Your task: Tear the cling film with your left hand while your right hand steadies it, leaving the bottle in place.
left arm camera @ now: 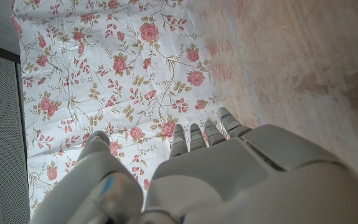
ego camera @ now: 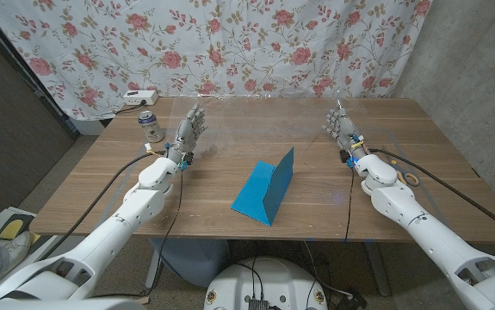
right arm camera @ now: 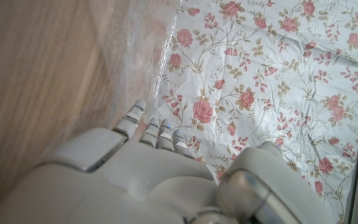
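Both hands, left [ego camera: 193, 129] and right [ego camera: 340, 127], stand spread and empty either side of the blue film box [ego camera: 265, 190] mid-counter [ego camera: 101, 185]; the right should press the box firmly before the left pulls, sparing the can [ego camera: 150, 126].

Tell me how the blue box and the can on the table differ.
The blue box is a long wedge lying near the table's middle, between the two arms; the can is a small cylinder standing upright at the far left corner. The box is plain blue, the can silvery with a blue label. Both rest on the wooden table, and no robot hand touches either.
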You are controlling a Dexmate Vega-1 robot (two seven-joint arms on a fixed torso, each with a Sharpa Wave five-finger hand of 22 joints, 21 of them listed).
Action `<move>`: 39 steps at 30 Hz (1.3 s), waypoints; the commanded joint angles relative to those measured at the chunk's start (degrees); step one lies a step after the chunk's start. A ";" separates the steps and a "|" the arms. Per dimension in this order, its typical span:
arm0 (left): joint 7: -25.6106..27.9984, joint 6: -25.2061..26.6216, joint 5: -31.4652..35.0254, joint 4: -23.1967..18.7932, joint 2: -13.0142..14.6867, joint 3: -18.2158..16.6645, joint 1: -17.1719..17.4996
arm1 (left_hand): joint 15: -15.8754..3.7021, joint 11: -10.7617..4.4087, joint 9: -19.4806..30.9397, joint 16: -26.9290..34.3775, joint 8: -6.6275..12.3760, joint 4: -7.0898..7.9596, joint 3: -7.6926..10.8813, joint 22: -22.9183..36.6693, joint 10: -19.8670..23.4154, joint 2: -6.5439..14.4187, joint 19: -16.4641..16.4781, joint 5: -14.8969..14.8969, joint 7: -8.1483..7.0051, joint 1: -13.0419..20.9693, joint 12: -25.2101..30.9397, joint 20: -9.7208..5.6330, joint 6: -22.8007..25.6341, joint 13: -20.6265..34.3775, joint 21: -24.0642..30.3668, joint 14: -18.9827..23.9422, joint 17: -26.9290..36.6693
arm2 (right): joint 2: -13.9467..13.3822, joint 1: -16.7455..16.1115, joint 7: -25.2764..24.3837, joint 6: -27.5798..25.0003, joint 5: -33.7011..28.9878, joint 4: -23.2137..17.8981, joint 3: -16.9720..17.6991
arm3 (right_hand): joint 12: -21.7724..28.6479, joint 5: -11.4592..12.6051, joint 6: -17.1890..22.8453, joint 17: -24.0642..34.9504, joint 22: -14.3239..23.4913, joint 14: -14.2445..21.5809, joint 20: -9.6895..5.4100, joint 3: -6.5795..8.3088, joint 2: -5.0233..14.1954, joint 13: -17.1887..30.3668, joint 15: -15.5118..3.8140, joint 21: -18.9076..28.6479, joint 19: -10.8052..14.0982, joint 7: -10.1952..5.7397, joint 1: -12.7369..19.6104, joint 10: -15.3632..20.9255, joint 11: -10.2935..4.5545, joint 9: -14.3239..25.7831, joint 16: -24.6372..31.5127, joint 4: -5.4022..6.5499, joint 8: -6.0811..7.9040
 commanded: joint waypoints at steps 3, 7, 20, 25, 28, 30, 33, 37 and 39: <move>-1.81 -0.74 -0.40 1.64 -0.72 0.41 -0.51 | 0.17 -0.27 0.07 0.30 0.25 -0.17 0.32 0.09 -0.30 0.21 -0.35 0.28 -0.35 0.56 0.22 0.22 0.02 0.09 -0.06 -0.60 0.14 | 3.87 -2.35 1.05 -4.18 -4.93 -2.80 5.54 | 0.40 0.34 0.10 0.11 0.25 -0.41 0.05 -0.32 0.04 0.11 0.12 0.20 0.13 0.52 0.63 -0.07 0.66 0.11 0.42 0.01 0.28; -2.13 -1.34 -0.52 1.89 -0.71 0.20 -0.39 | 0.13 -0.35 0.07 0.29 0.25 -0.23 0.32 0.10 -0.35 0.26 -0.30 0.28 -0.43 0.58 0.20 0.24 0.04 0.00 -0.24 -0.61 0.14 | 3.37 -3.10 0.29 -5.39 -7.93 -4.93 6.10 | 0.25 0.33 -0.14 0.07 0.25 -0.80 -0.02 -0.14 0.26 0.10 0.17 0.17 -0.12 0.54 0.99 -0.48 0.42 0.12 0.29 -0.17 0.23; -0.99 -1.36 1.30 -0.92 0.68 0.44 0.44 | 0.16 -0.16 0.06 0.13 0.26 -0.45 0.31 0.12 -0.84 0.35 -0.58 0.24 -0.42 0.61 0.02 0.33 0.10 -0.25 -1.00 -1.12 0.14 | -0.73 -5.73 -6.54 -10.55 -16.20 -13.05 6.71 | 0.46 0.00 -0.65 -0.23 0.18 -0.36 -1.91 0.89 -0.31 0.10 0.42 0.59 0.82 1.62 5.44 -0.54 0.53 0.15 0.56 -3.07 0.64; 2.21 -0.41 1.16 -3.20 -0.03 0.28 2.36 | 0.13 -0.32 0.05 0.10 0.10 -0.56 0.29 0.13 -1.09 0.39 -0.55 0.23 -0.56 0.62 -0.06 0.34 -0.32 -0.36 -1.32 -1.29 0.14 | -2.08 -6.82 -8.77 -9.39 -19.32 -14.31 6.10 | 2.88 -0.20 1.07 -0.34 0.16 1.72 -1.50 1.43 -0.38 0.72 -0.80 0.74 1.41 2.30 7.51 5.50 0.15 0.17 1.27 -4.45 1.30; 3.87 -0.28 2.71 -4.54 0.26 0.69 2.94 | 0.14 -0.32 0.05 0.11 0.13 -0.60 0.28 0.13 -1.05 0.39 -0.44 0.22 -0.50 0.61 -0.04 0.36 -0.27 -0.41 -1.41 -1.30 0.14 | -2.89 -6.84 -8.80 -9.47 -19.72 -14.62 5.70 | 2.96 -0.22 1.22 -0.36 0.16 1.69 -1.45 1.48 -0.38 0.82 -0.94 0.78 1.58 2.49 7.71 5.73 0.02 0.17 1.22 -4.59 1.33; 4.77 0.28 3.42 -5.73 0.66 0.88 3.40 | 0.10 -0.35 0.05 0.11 0.13 -0.62 0.27 0.13 -1.05 0.39 -0.41 0.22 -0.52 0.61 -0.03 0.37 -0.27 -0.43 -1.47 -1.31 0.14 | -4.03 -6.56 -8.71 -9.46 -20.69 -14.60 5.24 | 2.84 -0.24 1.09 -0.37 0.16 1.34 -1.43 1.52 -0.38 0.89 -0.84 0.76 1.58 2.61 7.85 5.43 -0.02 0.17 1.06 -4.69 1.26; 5.61 0.54 4.28 -6.78 0.94 1.13 3.84 | 0.09 -0.29 0.05 0.14 0.16 -0.66 0.25 0.13 -0.97 0.38 -0.31 0.21 -0.50 0.60 0.00 0.31 -0.20 -0.47 -1.56 -1.27 0.14 | -4.82 -6.88 -9.59 -9.24 -21.25 -14.93 5.13 | 2.72 -0.26 0.95 -0.38 0.16 1.22 -1.40 1.55 -0.38 0.96 -0.84 0.73 1.57 2.68 7.98 5.15 0.11 0.18 1.00 -4.79 1.18; 5.29 -1.04 4.10 -5.70 -0.29 1.31 3.78 | 0.03 -0.38 0.05 0.14 0.18 -0.70 0.23 0.13 -1.04 0.38 -0.26 0.20 -0.53 0.59 -0.02 0.34 -0.17 -0.51 -1.66 -1.30 0.14 | -6.88 -7.45 -9.67 -11.03 -21.72 -16.58 4.88 | 2.43 -0.30 0.71 -0.39 0.17 0.48 -1.48 1.62 -0.40 1.09 -0.74 0.52 1.09 2.81 8.27 4.49 0.28 0.18 0.68 -5.02 1.05; 4.92 -1.63 4.13 -5.12 -0.64 1.49 3.76 | 0.02 -0.31 0.05 0.22 0.21 -0.73 0.21 0.14 -0.83 0.37 -0.14 0.20 -0.45 0.57 0.07 0.35 -0.10 -0.55 -1.74 -1.11 0.14 | -7.99 -7.81 -10.08 -11.74 -22.40 -17.62 4.78 | 2.05 -0.35 0.00 -0.40 0.17 -0.66 -1.28 1.66 -0.44 1.24 -0.62 0.19 0.11 2.85 8.49 3.52 0.41 0.19 0.26 -5.22 0.74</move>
